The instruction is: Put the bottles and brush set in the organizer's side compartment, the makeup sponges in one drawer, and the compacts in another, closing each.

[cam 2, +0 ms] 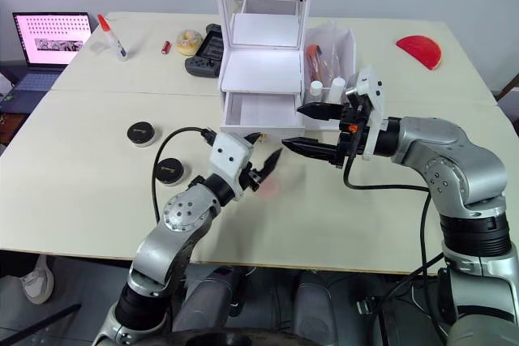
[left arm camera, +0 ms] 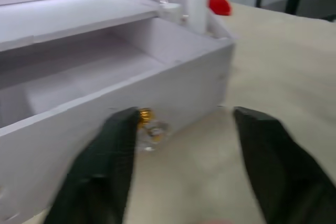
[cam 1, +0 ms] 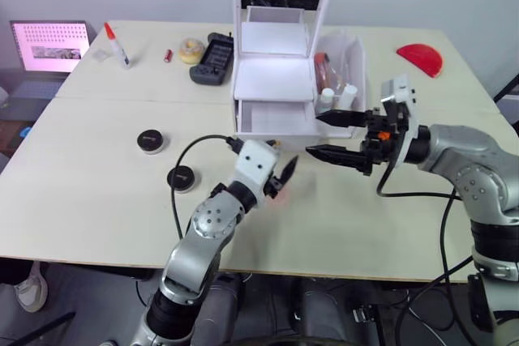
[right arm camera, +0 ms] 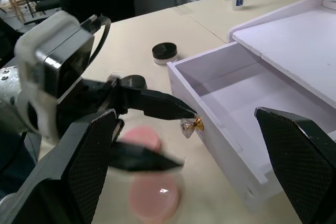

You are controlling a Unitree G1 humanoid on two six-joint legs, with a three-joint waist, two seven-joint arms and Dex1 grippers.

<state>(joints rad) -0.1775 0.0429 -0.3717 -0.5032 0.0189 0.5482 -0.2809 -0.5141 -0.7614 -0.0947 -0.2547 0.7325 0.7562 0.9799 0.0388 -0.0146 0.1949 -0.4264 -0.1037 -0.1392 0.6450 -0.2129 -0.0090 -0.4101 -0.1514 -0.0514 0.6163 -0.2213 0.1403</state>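
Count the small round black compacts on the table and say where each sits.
2. One small round black compact lies on the table well out to the left of the white plastic organizer; the other lies nearer the robot, beside the left arm. More may be hidden.

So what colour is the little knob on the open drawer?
Gold. The knob shows best in the right wrist view.

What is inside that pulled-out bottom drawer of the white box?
Nothing that shows: the white plastic drawer looks bare inside, white floor and walls. Its back part is covered by the shelf above, so that stretch cannot be checked. Two flat pale-pink round sponges lie on the table outside it.
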